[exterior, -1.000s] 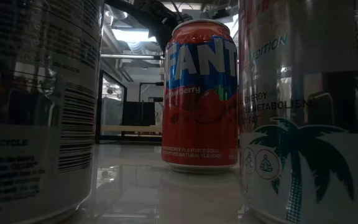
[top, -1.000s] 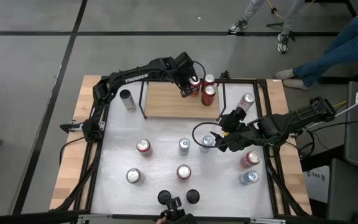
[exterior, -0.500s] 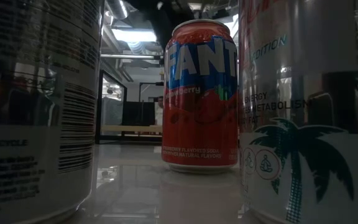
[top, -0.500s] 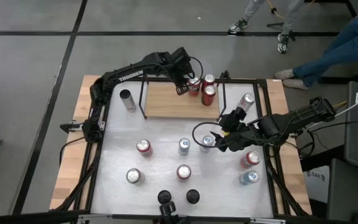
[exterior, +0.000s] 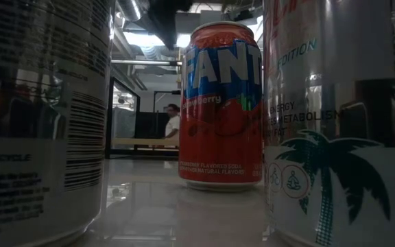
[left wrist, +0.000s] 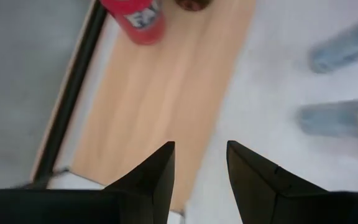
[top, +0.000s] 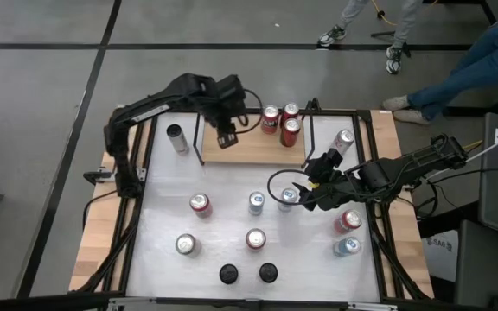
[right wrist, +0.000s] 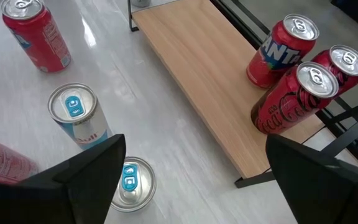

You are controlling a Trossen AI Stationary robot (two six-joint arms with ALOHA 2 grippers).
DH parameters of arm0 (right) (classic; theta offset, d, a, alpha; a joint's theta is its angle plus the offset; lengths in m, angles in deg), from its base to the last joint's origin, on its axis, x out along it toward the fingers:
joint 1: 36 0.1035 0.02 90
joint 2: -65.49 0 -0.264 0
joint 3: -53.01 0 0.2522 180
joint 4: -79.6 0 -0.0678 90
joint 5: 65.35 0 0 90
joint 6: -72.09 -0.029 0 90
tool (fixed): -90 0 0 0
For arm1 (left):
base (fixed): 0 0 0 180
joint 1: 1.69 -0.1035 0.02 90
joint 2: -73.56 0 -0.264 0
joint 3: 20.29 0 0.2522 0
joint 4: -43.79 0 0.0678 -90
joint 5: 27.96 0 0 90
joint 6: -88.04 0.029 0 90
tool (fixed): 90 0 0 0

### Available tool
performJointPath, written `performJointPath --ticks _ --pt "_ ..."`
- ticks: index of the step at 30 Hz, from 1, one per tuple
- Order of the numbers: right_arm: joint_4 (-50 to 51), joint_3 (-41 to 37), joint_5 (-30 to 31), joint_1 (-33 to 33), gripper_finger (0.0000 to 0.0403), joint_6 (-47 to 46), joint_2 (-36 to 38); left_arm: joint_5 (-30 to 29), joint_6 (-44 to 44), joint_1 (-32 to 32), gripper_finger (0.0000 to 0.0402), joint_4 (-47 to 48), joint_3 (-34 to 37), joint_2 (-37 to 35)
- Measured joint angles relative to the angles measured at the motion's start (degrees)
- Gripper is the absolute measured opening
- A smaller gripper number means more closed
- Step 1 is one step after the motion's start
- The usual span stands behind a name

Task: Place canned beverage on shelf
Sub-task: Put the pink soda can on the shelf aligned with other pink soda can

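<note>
Cans are standing three together at one end of the shelf (top: 251, 140), a light-wood board with thin black rods at its ends: a red Fanta can (top: 271, 119), a second red can (top: 290, 111) and a dark red can (top: 290, 131), all upright and close together. Over the shelf's bare middle, the left tool (top: 226, 139) is hovering partly open and holding nothing. Beside the shelf, over the white worktop (top: 223, 229), the right tool (top: 305, 193) is waiting with its fingers spread, a blue-and-silver can (top: 286, 199) sitting just below it.

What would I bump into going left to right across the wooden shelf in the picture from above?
Left gripper over the shelf → red Fanta can → two more red cans, close together.
</note>
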Motion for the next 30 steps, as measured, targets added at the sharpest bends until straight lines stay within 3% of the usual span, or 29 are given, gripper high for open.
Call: performJointPath --ticks 4,13,20,30 --pt "0.0 0.0 -0.2 0.0 0.0376 0.0 0.0 0.0 -4.2 3.7 0.0135 2.4 1.0 -3.8" --pt "0.0 0.0 -0.6 0.0 0.0376 0.6 0.0 0.0 -15.5 12.6 0.0160 2.2 12.0 -12.8" --pt "-0.2 0.0 -0.6 0.0 0.0376 0.9 0.0 0.9 -22.8 17.6 0.0228 1.9 21.0 -16.3" --pt "-0.2 0.0 -1.1 0.0 0.0376 0.9 0.0 3.6 -31.9 24.2 0.0343 -0.1 31.9 -16.2"
